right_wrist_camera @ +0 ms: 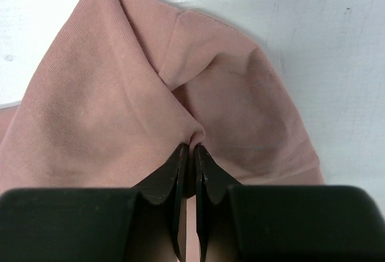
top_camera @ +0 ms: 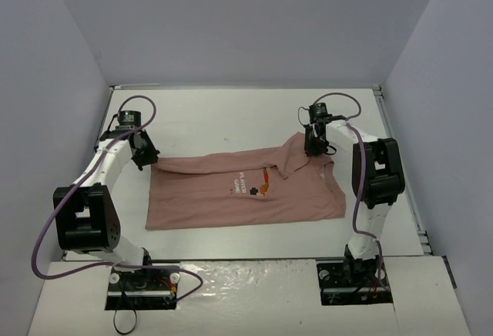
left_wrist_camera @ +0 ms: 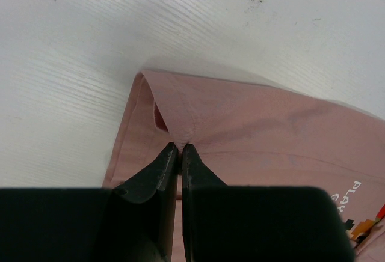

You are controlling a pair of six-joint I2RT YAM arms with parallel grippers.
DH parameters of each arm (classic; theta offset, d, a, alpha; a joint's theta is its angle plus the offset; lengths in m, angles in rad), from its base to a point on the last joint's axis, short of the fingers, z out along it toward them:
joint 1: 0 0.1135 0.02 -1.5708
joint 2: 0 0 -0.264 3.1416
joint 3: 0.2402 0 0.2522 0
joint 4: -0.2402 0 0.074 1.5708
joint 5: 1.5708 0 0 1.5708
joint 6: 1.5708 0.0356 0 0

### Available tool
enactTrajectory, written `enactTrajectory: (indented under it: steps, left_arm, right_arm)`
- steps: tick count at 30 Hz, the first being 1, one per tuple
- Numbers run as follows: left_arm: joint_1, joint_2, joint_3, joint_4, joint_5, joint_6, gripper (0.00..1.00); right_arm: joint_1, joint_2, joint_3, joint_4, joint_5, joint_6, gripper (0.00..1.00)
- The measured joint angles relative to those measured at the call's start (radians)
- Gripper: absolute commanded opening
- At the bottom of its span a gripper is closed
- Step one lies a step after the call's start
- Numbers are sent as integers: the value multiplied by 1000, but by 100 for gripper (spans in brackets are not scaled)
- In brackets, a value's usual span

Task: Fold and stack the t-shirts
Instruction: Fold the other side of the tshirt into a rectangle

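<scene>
Left gripper (left_wrist_camera: 180, 149) and right gripper (right_wrist_camera: 191, 149) each pinch the pink t-shirt (top_camera: 200, 193), jaws closed tight on cloth. I should lift both sides together and level, keeping the fold straight.

- Overhead view: illumination is even and diffuse, arriving from above. The white counter (top_camera: 231, 116) renders bright without clipping.
- Shadows: soft and short, hugging the edges of the t-shirt (top_camera: 208, 197).
- Glare: streaked reflections on the counter's near edge, bottom centre of the overhead view.
- Left wrist view: cloth and counter grain are sharp. The left hand (left_wrist_camera: 180, 149) renders near-black with little surface detail.
- Right wrist view: cloth weave is crisp at the right hand (right_wrist_camera: 190, 149). The counter at upper left is washed out.
</scene>
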Motion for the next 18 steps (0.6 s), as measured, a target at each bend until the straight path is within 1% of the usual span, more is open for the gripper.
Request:
enactTrajectory:
  steps: [6, 12, 18]
  left_arm:
    - [0, 0, 0, 0, 0, 0, 0]
    - [6, 2, 0, 0, 0, 0, 0]
    - [21, 27, 0, 6, 0, 0, 1]
  right_arm:
    - [0, -43, 0, -11, 24, 2, 0]
    - [0, -149, 17, -55, 42, 10, 0]
    - [-2, -223, 27, -99, 50, 31, 0]
